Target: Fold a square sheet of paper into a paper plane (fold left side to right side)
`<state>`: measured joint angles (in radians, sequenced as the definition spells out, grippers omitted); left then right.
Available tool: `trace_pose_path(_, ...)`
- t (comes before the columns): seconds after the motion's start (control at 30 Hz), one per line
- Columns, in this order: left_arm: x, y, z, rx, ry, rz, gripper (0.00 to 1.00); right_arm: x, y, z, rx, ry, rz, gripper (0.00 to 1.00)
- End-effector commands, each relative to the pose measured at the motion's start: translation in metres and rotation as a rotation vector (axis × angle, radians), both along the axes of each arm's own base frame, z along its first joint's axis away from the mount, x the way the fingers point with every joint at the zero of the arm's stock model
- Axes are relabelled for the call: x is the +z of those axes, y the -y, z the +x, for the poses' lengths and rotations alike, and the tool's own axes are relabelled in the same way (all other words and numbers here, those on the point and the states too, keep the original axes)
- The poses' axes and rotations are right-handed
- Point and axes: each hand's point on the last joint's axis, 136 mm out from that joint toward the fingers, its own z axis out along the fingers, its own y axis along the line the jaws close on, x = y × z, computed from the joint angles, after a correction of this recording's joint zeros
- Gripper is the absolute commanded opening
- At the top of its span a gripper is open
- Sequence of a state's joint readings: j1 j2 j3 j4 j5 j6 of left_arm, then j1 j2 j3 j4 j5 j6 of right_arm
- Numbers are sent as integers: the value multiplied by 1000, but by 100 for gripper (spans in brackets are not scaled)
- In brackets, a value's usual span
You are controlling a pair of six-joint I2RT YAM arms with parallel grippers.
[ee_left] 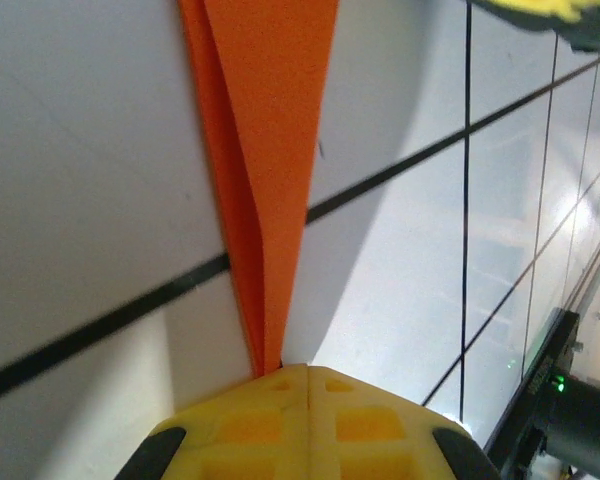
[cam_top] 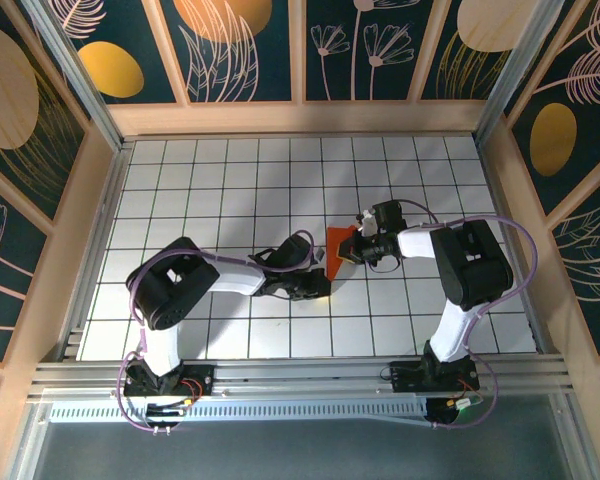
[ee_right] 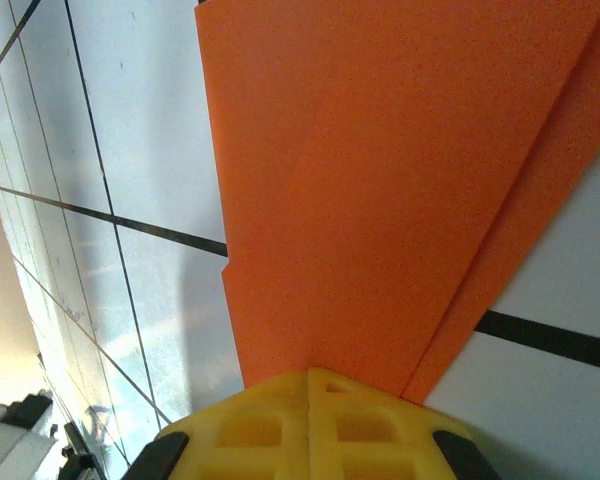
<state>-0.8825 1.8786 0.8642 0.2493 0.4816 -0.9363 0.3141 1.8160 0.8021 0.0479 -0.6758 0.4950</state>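
Note:
The square sheet of paper is folded into a narrow orange dart, the paper plane (cam_top: 338, 245), lying near the middle of the white grid table (cam_top: 230, 180). My left gripper (cam_top: 323, 282) is shut, and its yellow tips (ee_left: 308, 370) rest on the plane's pointed end (ee_left: 270, 150). My right gripper (cam_top: 359, 246) is shut too. It sits over the edge of the wide end (ee_right: 380, 180), whose layered flaps spread flat ahead of the tips (ee_right: 310, 372). I cannot tell whether either gripper pinches the paper or just presses on it.
Wooden walls (cam_top: 100, 200) with dark floral panels close in the table on the left, back and right. A metal rail (cam_top: 300, 375) with both arm bases runs along the near edge. Open grid tiles lie to the left and behind the paper.

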Motion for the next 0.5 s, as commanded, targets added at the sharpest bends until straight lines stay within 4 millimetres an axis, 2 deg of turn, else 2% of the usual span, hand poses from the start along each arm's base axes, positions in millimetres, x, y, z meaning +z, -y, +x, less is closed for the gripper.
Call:
trace_pose_path(0.0, 26, 4, -3, -10, 9, -47, 5, -64, 34, -21, -44, -103, -238, 0)
trace_pose_path(0.23, 44, 1, 23, 35, 60, -52, 4, -61, 34, -21, -45, -96, -235, 0)
trace_pose_path(0.4, 30, 3, 35, 25, 53, -25, 3, -59, 33, -21, -41, -91, -229, 0)
trace_pose_path(0.47, 30, 10, 40, 15, 61, -27, 3, -58, 32, -20, -41, -89, -227, 0)
